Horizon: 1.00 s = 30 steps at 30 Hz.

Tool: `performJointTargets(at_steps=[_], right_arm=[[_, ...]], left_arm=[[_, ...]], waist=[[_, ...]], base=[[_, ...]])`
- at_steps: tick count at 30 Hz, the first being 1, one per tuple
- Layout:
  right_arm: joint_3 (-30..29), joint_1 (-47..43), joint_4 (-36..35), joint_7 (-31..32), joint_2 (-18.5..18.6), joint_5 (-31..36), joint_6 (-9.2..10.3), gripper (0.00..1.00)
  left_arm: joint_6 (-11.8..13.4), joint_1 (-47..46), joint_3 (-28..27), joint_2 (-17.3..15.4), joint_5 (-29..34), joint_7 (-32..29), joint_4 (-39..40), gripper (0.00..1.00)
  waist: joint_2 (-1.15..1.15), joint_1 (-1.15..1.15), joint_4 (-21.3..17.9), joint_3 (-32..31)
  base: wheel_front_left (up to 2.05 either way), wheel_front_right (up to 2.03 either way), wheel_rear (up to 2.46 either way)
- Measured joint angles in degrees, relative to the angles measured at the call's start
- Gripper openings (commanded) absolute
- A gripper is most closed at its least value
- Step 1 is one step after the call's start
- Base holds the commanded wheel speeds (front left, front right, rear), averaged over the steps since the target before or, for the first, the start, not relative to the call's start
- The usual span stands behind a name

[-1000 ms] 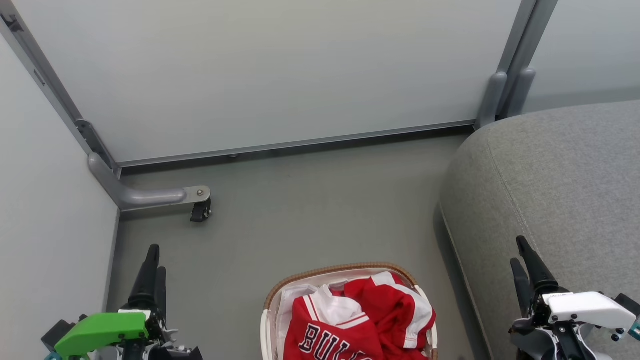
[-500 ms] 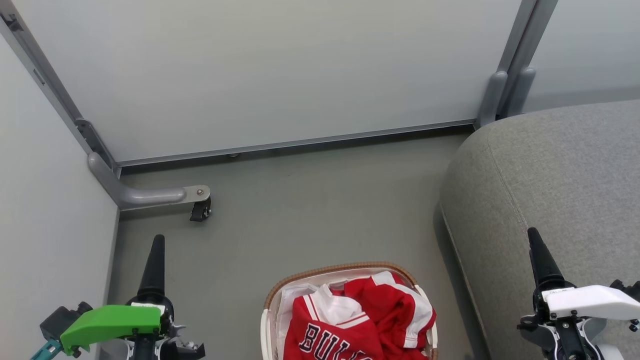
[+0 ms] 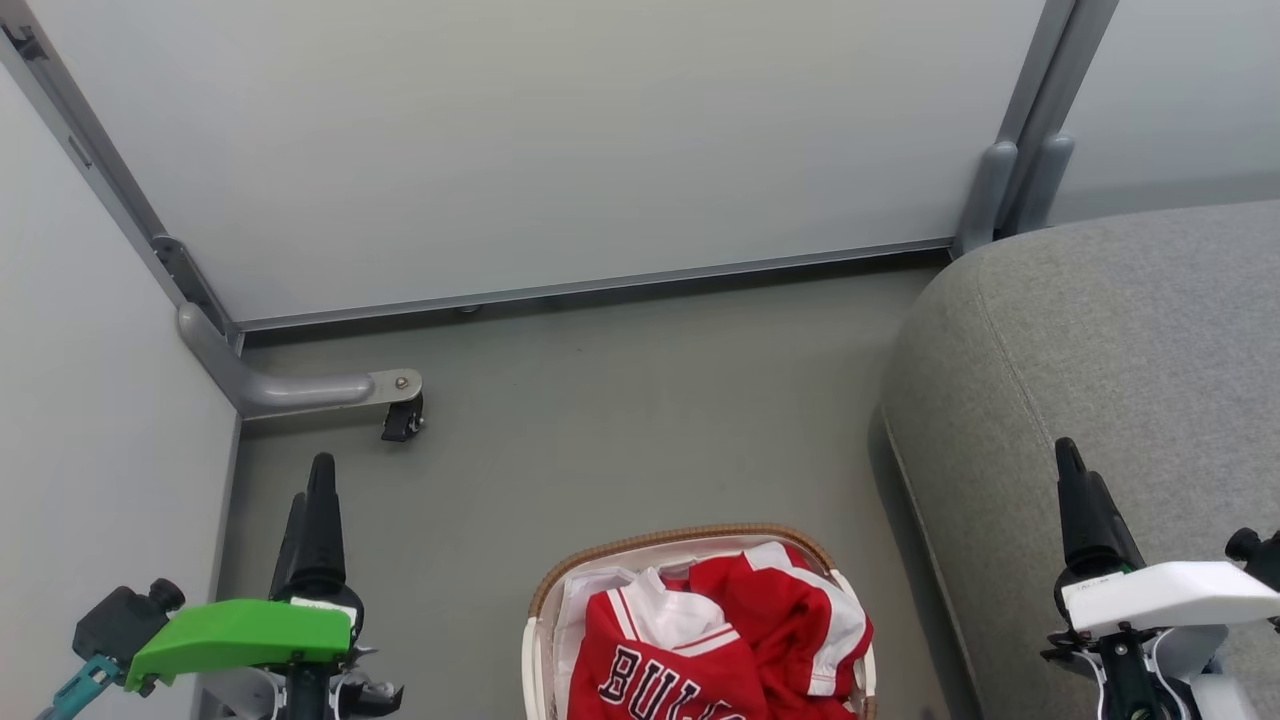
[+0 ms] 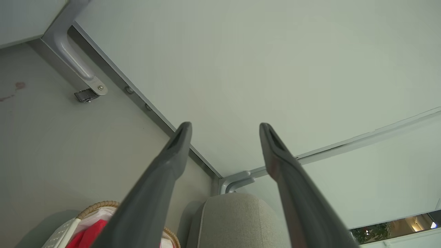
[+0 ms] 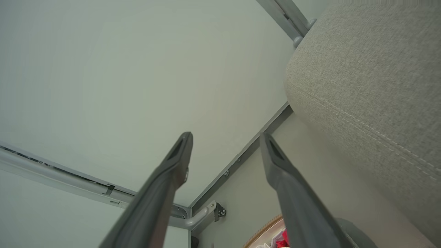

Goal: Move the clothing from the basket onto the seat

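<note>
Red clothing (image 3: 700, 640) in basket (image 3: 690, 535) lies low between left pincer (image 3: 312, 490) and right pincer (image 3: 1075, 470) | both stand apart | right one nearer the seat (image 3: 1100, 330).

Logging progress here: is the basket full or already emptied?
Full. Crumpled red clothing with BULLS lettering sits heaped inside the basket, reaching up to its brown woven rim.

Left gripper (image 3: 312, 480), right gripper (image 3: 1076, 464) both edged forward
</note>
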<state>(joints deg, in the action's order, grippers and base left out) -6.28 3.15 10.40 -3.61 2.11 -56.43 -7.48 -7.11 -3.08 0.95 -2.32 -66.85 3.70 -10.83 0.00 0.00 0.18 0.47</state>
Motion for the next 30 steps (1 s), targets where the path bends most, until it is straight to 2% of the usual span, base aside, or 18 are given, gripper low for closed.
performJointTargets(at_steps=[15,30], right_arm=[[1.1,-1.1,-1.9,-2.6,0.1,16.1,0.0,1.0],[2.1,-1.5,-1.9,-5.0,0.3,28.4,0.0,1.0]], left_arm=[[0.0,1.1,2.0,-0.1,16.8,2.7,0.3,1.0],[0.0,1.4,2.7,-0.1,27.8,5.0,-1.2,1.0]], waist=[[0.0,0.0,0.1,0.0],[0.0,0.0,0.2,0.0]], base=[[0.0,0.0,0.0],[0.0,0.0,0.0]])
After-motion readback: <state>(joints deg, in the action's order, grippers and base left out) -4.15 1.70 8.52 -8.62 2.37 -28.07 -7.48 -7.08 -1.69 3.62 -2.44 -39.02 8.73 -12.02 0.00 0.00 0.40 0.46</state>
